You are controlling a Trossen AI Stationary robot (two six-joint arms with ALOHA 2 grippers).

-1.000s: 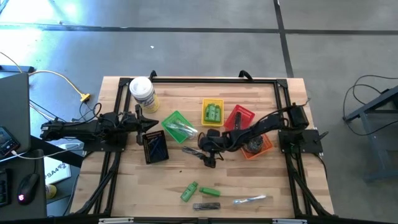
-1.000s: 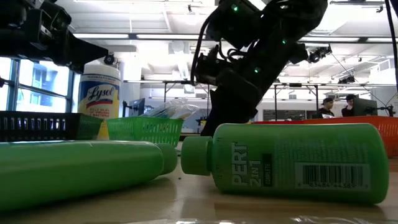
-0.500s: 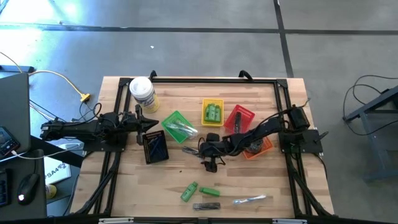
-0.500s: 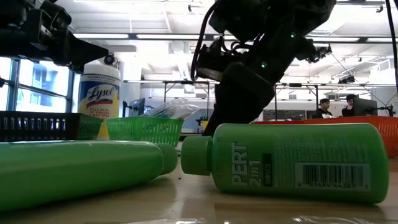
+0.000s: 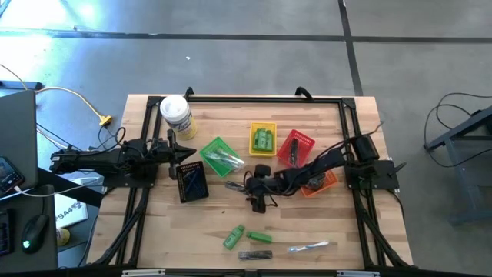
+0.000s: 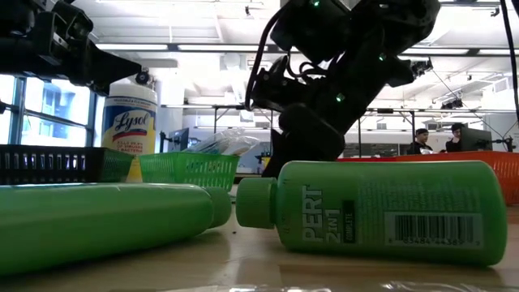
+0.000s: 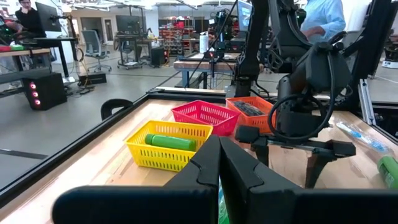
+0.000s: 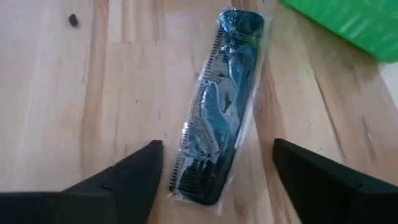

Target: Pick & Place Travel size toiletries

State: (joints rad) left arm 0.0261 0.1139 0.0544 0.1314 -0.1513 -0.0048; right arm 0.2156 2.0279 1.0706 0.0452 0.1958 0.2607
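Observation:
A dark comb in clear wrap (image 8: 217, 106) lies flat on the wood near the table's middle (image 5: 237, 186). My right gripper (image 8: 217, 144) hovers over its near end, open, one finger on each side and neither touching it (image 5: 258, 194). Two green bottles (image 5: 234, 237) (image 5: 260, 238), a dark stick (image 5: 254, 255) and a clear-wrapped silvery piece (image 5: 309, 247) lie near the front edge. The bottles fill the low view (image 6: 381, 207) (image 6: 97, 223). My left gripper (image 5: 191, 151) waits shut at the left (image 7: 219, 158).
Mesh baskets stand behind the comb: green (image 5: 219, 154), yellow holding green bottles (image 5: 263, 138), red (image 5: 296, 146), orange (image 5: 321, 181) and black (image 5: 192, 181). A white-lidded jar (image 5: 176, 115) stands at the far left. A black frame (image 5: 261, 98) edges the table.
My right gripper has sunk a little toward the comb and shifted slightly toward the table's near edge, staying open. The comb has not moved.

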